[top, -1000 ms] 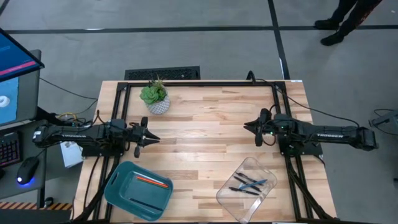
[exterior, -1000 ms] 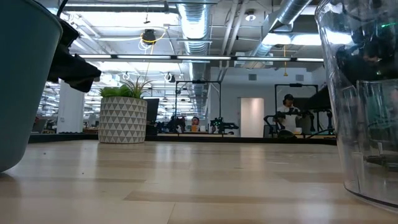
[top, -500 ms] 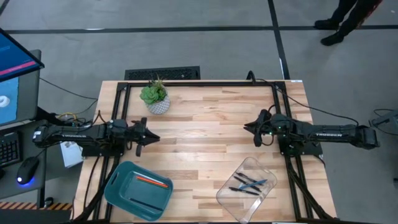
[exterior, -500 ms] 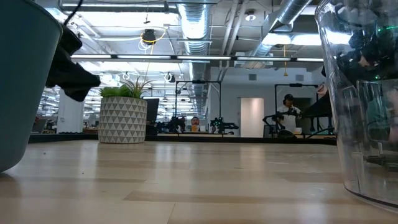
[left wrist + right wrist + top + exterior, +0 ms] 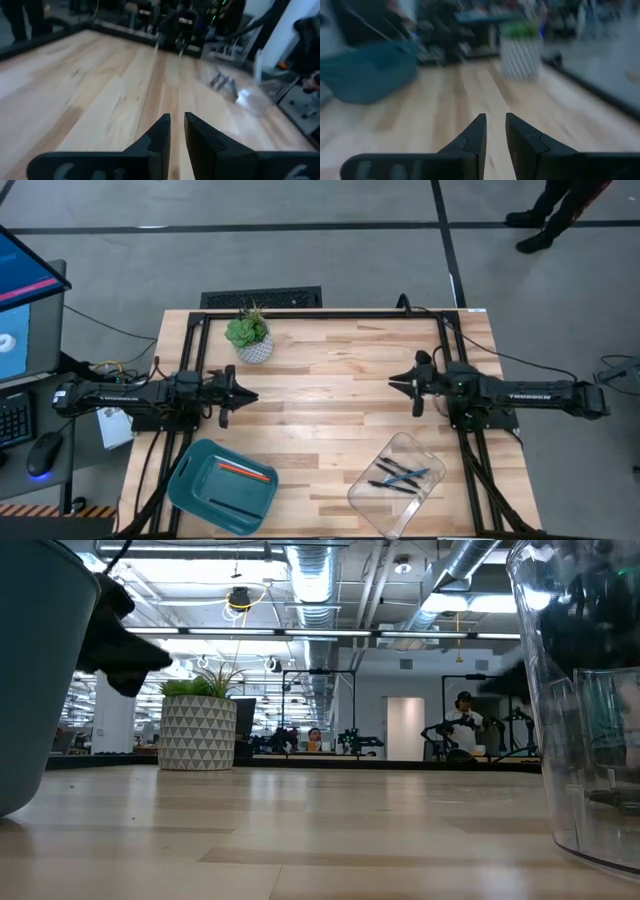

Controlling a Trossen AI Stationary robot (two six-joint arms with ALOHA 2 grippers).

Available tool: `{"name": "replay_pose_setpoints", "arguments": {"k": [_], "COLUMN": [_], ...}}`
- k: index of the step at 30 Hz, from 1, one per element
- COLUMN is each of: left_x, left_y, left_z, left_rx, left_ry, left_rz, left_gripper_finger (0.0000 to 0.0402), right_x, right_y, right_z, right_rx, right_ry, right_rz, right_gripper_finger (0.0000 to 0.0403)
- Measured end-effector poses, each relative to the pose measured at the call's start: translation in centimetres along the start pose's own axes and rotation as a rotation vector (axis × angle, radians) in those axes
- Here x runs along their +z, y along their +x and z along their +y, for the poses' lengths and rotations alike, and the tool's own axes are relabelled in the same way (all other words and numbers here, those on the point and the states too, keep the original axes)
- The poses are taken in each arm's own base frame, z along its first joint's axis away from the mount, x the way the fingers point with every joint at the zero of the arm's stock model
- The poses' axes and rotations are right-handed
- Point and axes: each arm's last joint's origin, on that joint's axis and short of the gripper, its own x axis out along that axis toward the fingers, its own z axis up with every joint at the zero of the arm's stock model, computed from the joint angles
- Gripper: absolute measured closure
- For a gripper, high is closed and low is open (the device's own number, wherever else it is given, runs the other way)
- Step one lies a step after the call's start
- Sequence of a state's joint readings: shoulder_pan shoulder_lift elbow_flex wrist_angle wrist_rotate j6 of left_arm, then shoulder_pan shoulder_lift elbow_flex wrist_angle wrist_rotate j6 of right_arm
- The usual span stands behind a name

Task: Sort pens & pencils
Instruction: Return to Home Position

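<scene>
The pens (image 5: 400, 473) lie slantwise in the clear bin (image 5: 421, 449) at lower right, below the right gripper (image 5: 396, 386), the pencils (image 5: 244, 471) lengthwise in the blue bin (image 5: 186, 472) at lower left below the left gripper (image 5: 246, 397) — the left arm's fingers nearly closed, the right's part open, both empty, pointing inward over the counter (image 5: 330, 405).

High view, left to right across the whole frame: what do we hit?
Computer mouse → blue bin → transparent bin → person's legs. Skipped: plant and left gripper overlap the blue bin's span, right gripper the transparent bin's.
</scene>
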State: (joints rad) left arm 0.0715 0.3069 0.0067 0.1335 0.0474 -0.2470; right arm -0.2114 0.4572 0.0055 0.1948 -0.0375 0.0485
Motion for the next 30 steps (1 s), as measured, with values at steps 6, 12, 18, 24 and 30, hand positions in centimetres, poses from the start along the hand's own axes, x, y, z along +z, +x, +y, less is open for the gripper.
{"name": "replay_pose_setpoints", "arguments": {"k": [6,12,18,24,30], "left_x": [0.8,0.9,0.9,1.0,1.1], "left_y": [-0.1,-0.1,-0.1,-0.1,-0.2], "left_z": [-0.4,-0.5,-0.5,-0.6,-0.7], "left_rx": [-0.091,-0.125,-0.127,-0.129,-0.154], "left_ry": [0.006,0.019,0.035,0.027,0.004], "left_rz": [-0.076,-0.073,-0.073,-0.083,-0.095], "left_gripper_finger": [0.0356,0.0356,0.0356,0.0356,0.0356], "right_x": [2.1,1.6,1.1,1.9,2.0], "right_y": [-0.7,-1.3,-2.0,-3.2,-3.3], "right_z": [0.4,0.4,0.1,-0.4,-1.0], "right_rx": [0.096,0.149,0.136,0.058,-0.043], "right_ry": [-0.092,-0.077,-0.069,-0.112,-0.099], "right_rz": [-0.223,-0.188,-0.162,-0.301,-0.305], "right_gripper_finger": [0.0307,0.0307,0.0307,0.0307,0.0307]}}
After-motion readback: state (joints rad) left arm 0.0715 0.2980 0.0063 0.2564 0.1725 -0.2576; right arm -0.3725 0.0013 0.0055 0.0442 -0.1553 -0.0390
